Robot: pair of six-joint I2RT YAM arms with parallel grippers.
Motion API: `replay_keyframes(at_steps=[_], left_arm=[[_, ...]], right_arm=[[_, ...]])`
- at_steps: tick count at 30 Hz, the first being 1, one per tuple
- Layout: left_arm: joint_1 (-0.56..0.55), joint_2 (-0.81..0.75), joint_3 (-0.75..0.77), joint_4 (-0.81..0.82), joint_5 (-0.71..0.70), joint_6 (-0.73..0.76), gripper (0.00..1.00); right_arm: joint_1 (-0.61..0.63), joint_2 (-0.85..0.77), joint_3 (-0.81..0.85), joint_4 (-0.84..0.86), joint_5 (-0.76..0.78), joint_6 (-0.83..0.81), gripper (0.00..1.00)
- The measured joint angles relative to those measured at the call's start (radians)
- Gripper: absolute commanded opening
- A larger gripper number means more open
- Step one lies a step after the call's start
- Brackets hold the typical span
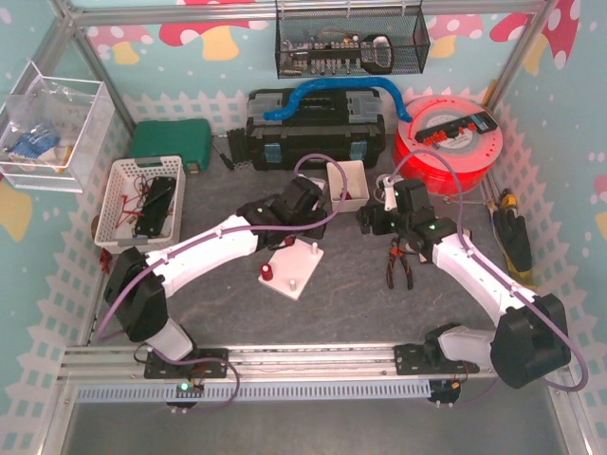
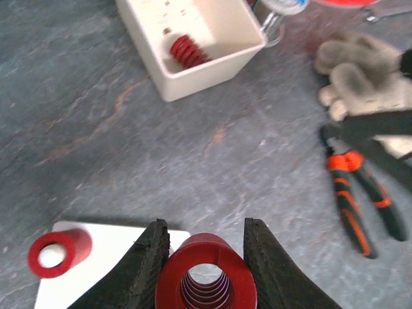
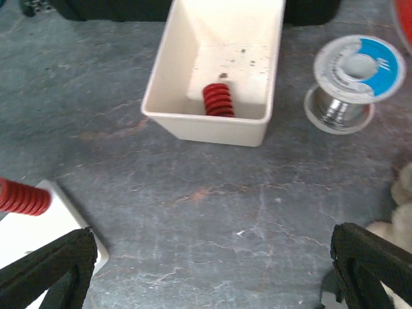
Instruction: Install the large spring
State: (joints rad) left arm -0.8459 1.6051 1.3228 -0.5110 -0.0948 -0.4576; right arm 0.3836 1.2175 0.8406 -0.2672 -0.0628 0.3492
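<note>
Coiled red large spring (image 2: pixel 205 275) sits gripped between the left hand's (image 2: pixel 206 225) ribbed black fingers (image 2: pixel 148 267); right hand (image 3: pixel 215 264) gapes wide.

This is a workshop-style robot test cell. A grey desk (image 1: pixel 360 303) is fenced by aluminium rails (image 1: pixel 285 360) and cartoon mushroom backdrops (image 1: pixel 199 33). It carries a black toolbox (image 1: pixel 316 133), a red cable reel (image 1: pixel 450 142), orange-handled pliers (image 2: pixel 354 193), a solder spool (image 3: pixel 351 71) and a wire basket (image 1: pixel 413 52) of electronics.

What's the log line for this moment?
left gripper: shut on large spring, by base plate edge | right gripper: open, empty | small spring: on base plate | install: not yet done
</note>
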Motion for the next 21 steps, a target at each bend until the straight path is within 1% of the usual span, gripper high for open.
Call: replay_keyframes(at_steps=[5,8,14,21], left_arm=[[0.000,0.001,-0.065,0.007,-0.050,0.020,0.00],[0.000,0.014,-0.068,0.017,-0.067,0.035,0.00],[-0.002,0.045,-0.072,0.048,-0.067,0.049,0.00],[-0.010,0.045,-0.106,0.061,-0.069,0.073,0.00]], right_arm=[[-0.027,0.000,0.000,-0.031,0.047,0.049,0.98],[-0.035,0.000,0.000,-0.040,0.056,0.060,0.98],[-0.037,0.000,0.000,-0.052,0.067,0.071,0.98],[-0.037,-0.006,0.000,-0.059,0.084,0.075,0.98]])
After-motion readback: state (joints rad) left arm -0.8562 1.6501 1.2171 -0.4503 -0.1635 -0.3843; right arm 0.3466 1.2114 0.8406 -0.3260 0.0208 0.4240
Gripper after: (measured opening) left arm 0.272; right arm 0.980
